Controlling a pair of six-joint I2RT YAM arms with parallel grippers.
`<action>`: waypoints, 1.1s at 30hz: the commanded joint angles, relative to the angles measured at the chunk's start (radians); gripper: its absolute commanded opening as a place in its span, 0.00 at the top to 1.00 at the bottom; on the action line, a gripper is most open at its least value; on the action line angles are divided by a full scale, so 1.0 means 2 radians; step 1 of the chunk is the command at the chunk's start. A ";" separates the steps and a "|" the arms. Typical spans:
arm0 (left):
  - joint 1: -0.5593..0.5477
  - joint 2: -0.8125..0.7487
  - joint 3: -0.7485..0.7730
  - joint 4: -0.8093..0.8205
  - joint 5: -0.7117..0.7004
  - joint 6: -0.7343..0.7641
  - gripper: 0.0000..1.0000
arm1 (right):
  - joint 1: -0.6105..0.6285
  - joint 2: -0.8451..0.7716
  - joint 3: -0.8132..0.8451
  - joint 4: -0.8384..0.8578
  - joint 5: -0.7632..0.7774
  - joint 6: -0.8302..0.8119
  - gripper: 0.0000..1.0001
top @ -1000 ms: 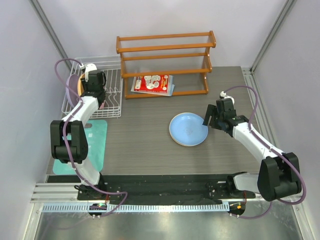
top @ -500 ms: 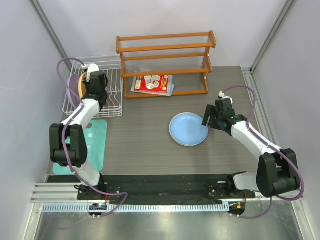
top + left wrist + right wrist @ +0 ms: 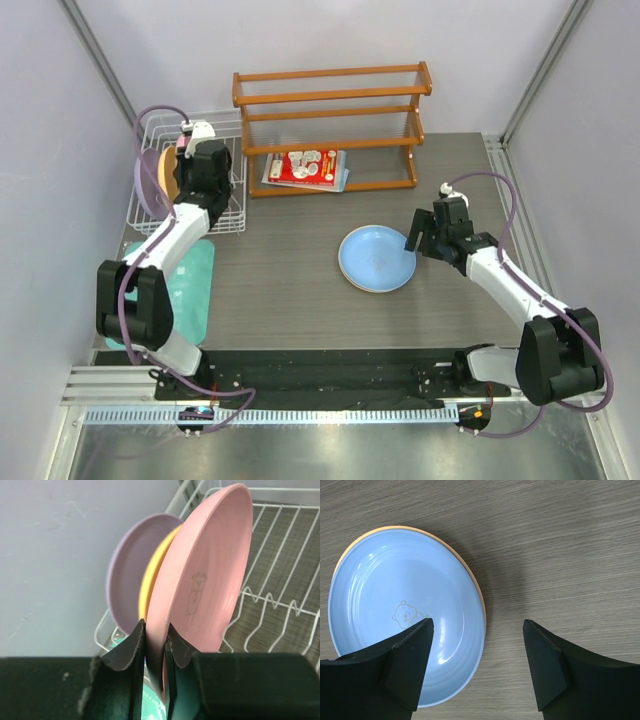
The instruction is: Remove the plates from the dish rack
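Grey tabletop (image 3: 290, 290) carries the dish rack (image 3: 232, 205); at its left end the left tool (image 3: 155, 645) clenches the pink plate (image 3: 210, 570) by the rim, which is likely light, stiff, slick plastic. Right of the rack, the right tool (image 3: 477, 665) gapes over the blue plate (image 3: 395, 605).

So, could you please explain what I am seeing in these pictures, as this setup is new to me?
These are two robot arms bolted to a table, each ending in a two-finger gripper. One picture looks down from overhead; the other two come from cameras on the wrists. The left gripper is clamped on the rim of an upright pink plate at the white wire dish rack, next to a yellow plate and a lavender plate. The right gripper hangs open over the edge of a light blue plate lying flat on the table. A wooden shelf stands behind.
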 commanded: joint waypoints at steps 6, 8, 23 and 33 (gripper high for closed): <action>-0.018 -0.109 0.044 -0.070 -0.053 -0.044 1.00 | -0.001 -0.047 0.018 -0.002 -0.007 -0.006 0.22; -0.018 -0.128 0.052 -0.129 0.011 -0.103 1.00 | -0.002 -0.050 0.024 -0.002 -0.017 -0.004 0.22; -0.031 -0.165 -0.091 -0.035 0.568 -0.411 1.00 | 0.017 -0.022 0.047 0.173 -0.262 0.077 0.22; -0.086 -0.145 -0.122 0.021 0.592 -0.450 1.00 | 0.055 0.027 0.048 0.233 -0.259 0.097 0.21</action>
